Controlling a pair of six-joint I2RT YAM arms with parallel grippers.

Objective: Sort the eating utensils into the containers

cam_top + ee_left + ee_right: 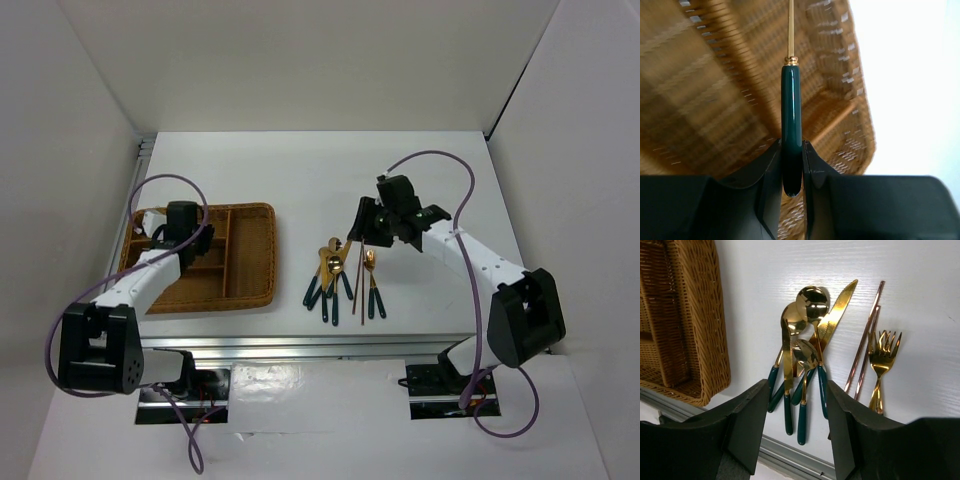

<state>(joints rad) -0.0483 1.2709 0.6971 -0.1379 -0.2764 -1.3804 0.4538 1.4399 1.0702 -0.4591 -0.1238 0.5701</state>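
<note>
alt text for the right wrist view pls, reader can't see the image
The open right tool hangs over a loose pile of gold utensils with dark teal handles on a white table: spoons, knives, a fork off to the right and a pair of reddish-brown chopsticks. The corner of a woven wicker tray fills the left edge.

A robotics lab cell: a white table (430,180) boxed by bare walls (300,60) on three edges (aluminium rail (300,347) along the near edge), with left arm (140,285) and right arm (480,262) bolted there.
</note>
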